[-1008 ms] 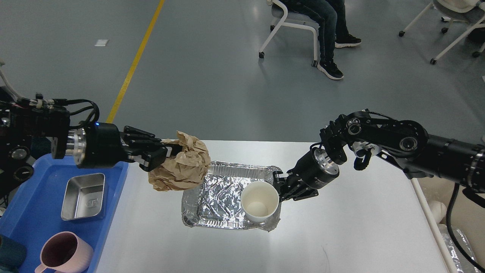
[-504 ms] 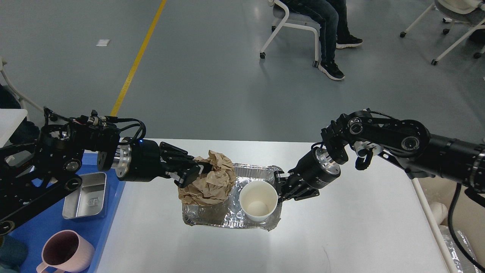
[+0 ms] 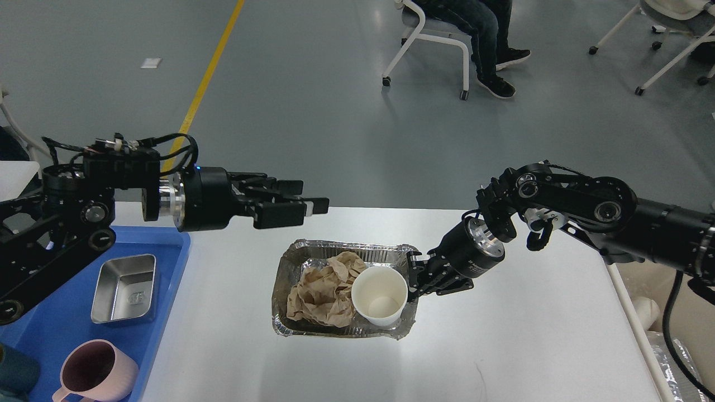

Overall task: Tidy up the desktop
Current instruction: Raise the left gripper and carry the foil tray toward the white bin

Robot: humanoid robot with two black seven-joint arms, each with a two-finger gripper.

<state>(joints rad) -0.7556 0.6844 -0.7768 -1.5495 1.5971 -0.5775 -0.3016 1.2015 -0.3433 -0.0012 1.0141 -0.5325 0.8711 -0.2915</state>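
Observation:
The desktop [image 3: 530,335] is a wide white-grey table top. Over its middle my right gripper holds a foil tray [image 3: 346,245] in the air. In the tray lie a crumpled brown paper wad [image 3: 321,287] on the left and a white paper cup [image 3: 380,295], upright and empty, on the right. My left gripper [image 3: 314,199] is open and empty. It hovers above and behind the tray's back left corner. My right gripper [image 3: 413,274] reaches in from the right and is shut on the tray's right rim, next to the cup.
A blue plastic tray [image 3: 50,318] at the table's left holds a steel container [image 3: 124,289] and a pink mug [image 3: 95,371]. A cream bin [image 3: 642,307] stands beyond the right edge. A seated person on a chair [image 3: 435,39] is far behind.
My left gripper let go of the paper wad, which now lies in the foil tray. It opened and rose up and back. The right arm has hardly moved.

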